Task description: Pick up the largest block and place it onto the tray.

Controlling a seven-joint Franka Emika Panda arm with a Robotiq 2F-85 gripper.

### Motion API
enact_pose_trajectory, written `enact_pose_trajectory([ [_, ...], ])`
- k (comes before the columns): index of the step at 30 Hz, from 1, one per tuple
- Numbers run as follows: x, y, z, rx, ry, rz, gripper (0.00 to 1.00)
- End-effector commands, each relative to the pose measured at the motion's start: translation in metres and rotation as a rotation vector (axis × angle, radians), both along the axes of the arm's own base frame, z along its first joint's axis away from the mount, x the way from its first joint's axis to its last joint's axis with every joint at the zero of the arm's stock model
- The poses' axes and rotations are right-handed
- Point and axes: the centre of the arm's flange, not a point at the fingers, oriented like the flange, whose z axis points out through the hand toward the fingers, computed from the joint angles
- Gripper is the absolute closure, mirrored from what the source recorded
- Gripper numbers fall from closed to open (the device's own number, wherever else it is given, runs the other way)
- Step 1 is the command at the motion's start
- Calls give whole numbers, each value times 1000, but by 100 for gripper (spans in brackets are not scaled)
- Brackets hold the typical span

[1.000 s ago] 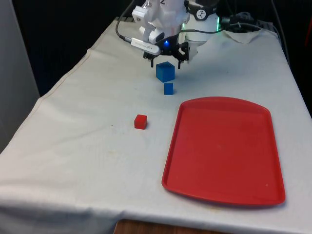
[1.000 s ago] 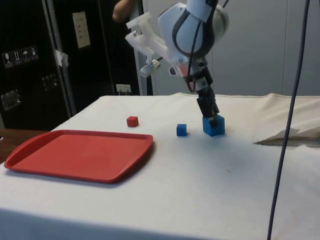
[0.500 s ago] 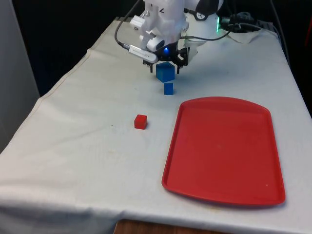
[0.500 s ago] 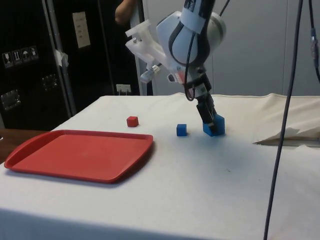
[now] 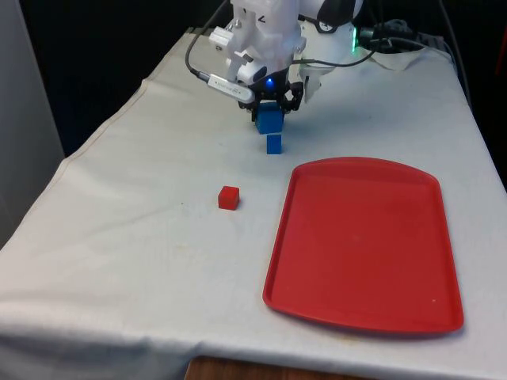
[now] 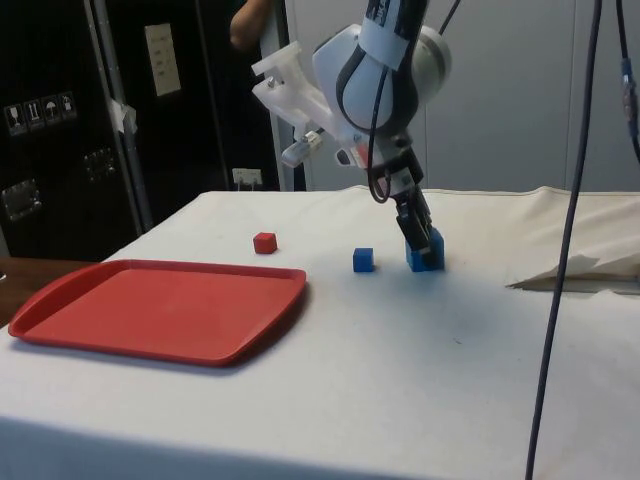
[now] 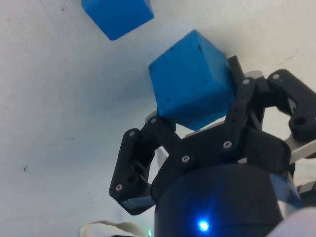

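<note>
Looking at the wrist view, I have the large blue block [image 7: 192,81] sitting squarely between the gripper [image 7: 195,123] fingers, one black finger against each opposite face, so I read the jaws as clamped on it, or at least touching both sides. In the front view the gripper [image 5: 272,99] sits in the upper middle of the frame with the large blue block [image 5: 269,119] directly under it, and the block's base looks to be resting on the white cloth [image 5: 142,237]; I cannot tell if it is a hair off the surface. The side view agrees: block [image 6: 425,250] low between the fingers, right of centre in that frame.

The small blue block [image 5: 273,143] lies just beside the big one, on its near side in the front view, close but apart. The small red block [image 5: 228,197] is further toward the frame's centre, well apart.

The relation I care about for the coming move is this: the red tray [image 5: 364,237] lies toward the lower right of the front view, on the front view's right of the gripper, and the small blue block lies close beside the held one on the near side. In my judgement I should lift straight up first, then carry across.
</note>
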Motion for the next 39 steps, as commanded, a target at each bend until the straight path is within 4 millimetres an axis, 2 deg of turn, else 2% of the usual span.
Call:
enact_pose_trajectory([
  [1,1,0,1,-2,-4,0,88],
  [4,1,0,1,-2,-4,0,91],
  [10,1,1,1,-1,-4,0,91],
  [18,4,-2,13,10,-13,-3,91],
  [19,6,-3,20,-2,-11,-2,91],
  [26,9,-3,36,-2,-17,-2,91],
  [27,8,-2,32,9,-20,-2,91],
  [28,10,-2,40,-2,-17,-1,91],
  [39,18,1,67,-3,-26,-1,91],
])
